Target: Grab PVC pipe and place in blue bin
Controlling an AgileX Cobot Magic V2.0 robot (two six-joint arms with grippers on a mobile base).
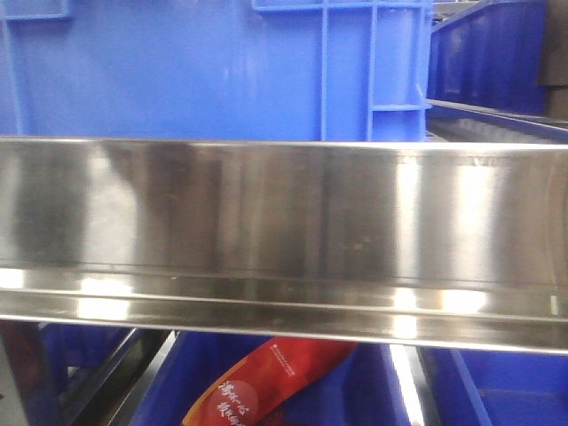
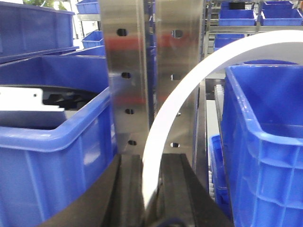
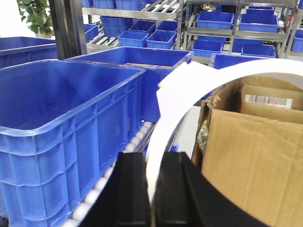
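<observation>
Left pincer (image 2: 152, 165) flanking white strip (image 2: 175, 99), steel post (image 2: 128, 71), cardboard box (image 3: 246, 156) right-wrist only

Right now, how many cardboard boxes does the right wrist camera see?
1 for certain: an open cardboard box at the right, across from the large blue bin; the labelled carton inside it may be another.

Shelf rail (image 1: 284, 240): brushed metal, glossy. Blue bin (image 3: 71, 123): smooth plastic, slight sheen; PVC pipe (image 2: 168, 111) smooth, matt. Box (image 3: 251, 165): matt cardboard, ragged torn edge.
</observation>
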